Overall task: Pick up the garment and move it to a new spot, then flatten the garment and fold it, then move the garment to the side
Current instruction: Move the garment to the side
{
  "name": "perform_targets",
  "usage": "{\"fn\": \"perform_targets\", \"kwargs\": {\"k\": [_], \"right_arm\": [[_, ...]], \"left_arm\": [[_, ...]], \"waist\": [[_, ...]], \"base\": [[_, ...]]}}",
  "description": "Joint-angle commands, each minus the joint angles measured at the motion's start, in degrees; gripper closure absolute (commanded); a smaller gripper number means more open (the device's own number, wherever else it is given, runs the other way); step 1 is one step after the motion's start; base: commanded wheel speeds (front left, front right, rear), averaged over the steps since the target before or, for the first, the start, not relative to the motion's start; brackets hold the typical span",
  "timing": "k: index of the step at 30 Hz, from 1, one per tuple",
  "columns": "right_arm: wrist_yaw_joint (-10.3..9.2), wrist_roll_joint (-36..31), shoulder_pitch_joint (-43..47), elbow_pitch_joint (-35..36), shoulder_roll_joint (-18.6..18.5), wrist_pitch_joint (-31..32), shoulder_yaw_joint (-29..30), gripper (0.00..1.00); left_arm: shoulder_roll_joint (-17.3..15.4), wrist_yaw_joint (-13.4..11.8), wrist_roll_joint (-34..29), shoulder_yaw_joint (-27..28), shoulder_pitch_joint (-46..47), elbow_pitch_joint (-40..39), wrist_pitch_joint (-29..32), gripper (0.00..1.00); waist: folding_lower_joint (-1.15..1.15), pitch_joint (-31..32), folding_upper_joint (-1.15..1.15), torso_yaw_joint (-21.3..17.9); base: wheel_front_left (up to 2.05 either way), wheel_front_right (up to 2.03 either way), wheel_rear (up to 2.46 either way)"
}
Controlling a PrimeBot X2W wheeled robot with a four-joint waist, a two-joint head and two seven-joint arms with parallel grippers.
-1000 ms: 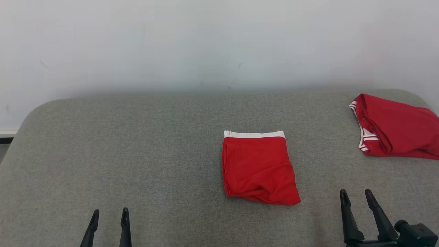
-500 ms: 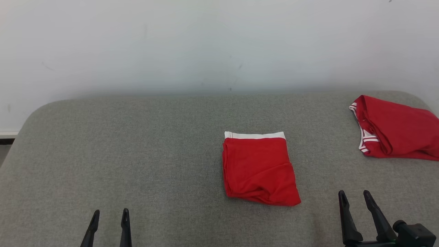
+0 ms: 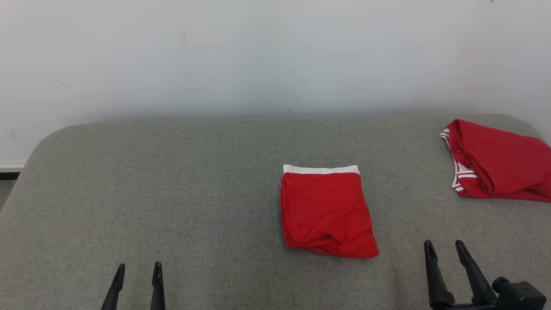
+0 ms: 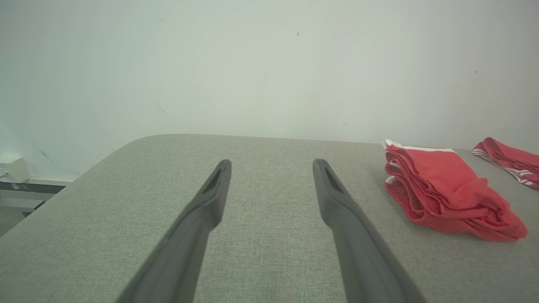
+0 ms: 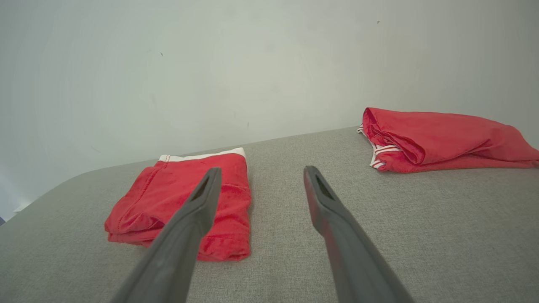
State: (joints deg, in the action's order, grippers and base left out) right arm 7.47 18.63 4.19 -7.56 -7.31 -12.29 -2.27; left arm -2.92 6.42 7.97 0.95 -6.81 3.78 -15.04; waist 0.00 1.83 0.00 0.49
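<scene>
A red garment with a white waistband lies folded into a neat rectangle on the grey fabric surface, right of centre. It also shows as a stacked fold in the left wrist view and in the right wrist view. My left gripper is open at the lower left, well apart from the fold. My right gripper is open at the lower right, just right of the fold and nearer me. Both hold nothing.
A second red garment with white-striped trim lies loosely bunched at the far right corner. A pale wall rises behind the surface's rounded far edge. Bare grey fabric spreads across the left half.
The head view has shifted by a few pixels. The right gripper sits a touch lower in the picture. Both garments and the left gripper keep their places.
</scene>
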Motion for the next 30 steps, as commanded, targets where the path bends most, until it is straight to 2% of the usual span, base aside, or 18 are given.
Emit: {"fn": "perform_targets", "kwargs": {"k": [1, 9, 18, 26, 30], "right_arm": [[0.04, 0.01, 0.58, -0.08, 0.02, -0.12, 0.05, 0.00], [0.04, -0.24, -0.34, -0.77, 0.00, 0.71, -0.11, 0.00], [0.04, -1.74, -7.49, -3.97, -2.88, 4.89, -3.46, 0.00], [0.04, -1.72, -19.24, -12.96, -5.51, 7.86, -6.16, 0.00], [0.04, -1.81, -25.58, -21.07, -6.55, 7.73, -6.71, 0.00]], "left_arm": [[0.04, -0.07, -0.29, 0.19, -0.29, 0.12, -0.18, 0.00], [0.05, -0.20, 0.15, -0.26, -0.14, 0.14, -0.17, 0.00], [0.04, -0.44, 0.70, -1.73, 1.21, 0.57, -0.17, 0.00], [0.04, -1.32, 1.96, -4.15, 2.95, 0.71, -0.17, 0.00], [0.05, -1.15, 2.66, -5.30, 4.80, 1.47, -0.17, 0.00]], "waist": [[0.00, 0.00, 0.00, 0.03], [0.00, -0.16, 0.00, 0.47], [0.00, -1.14, 0.00, 2.15], [0.00, -3.72, 0.00, 6.08], [0.00, -6.06, 0.00, 8.99]], "base": [[0.00, 0.00, 0.00], [0.00, 0.00, 0.00], [0.00, 0.00, 0.00], [0.00, 0.00, 0.00], [0.00, 0.00, 0.00]]}}
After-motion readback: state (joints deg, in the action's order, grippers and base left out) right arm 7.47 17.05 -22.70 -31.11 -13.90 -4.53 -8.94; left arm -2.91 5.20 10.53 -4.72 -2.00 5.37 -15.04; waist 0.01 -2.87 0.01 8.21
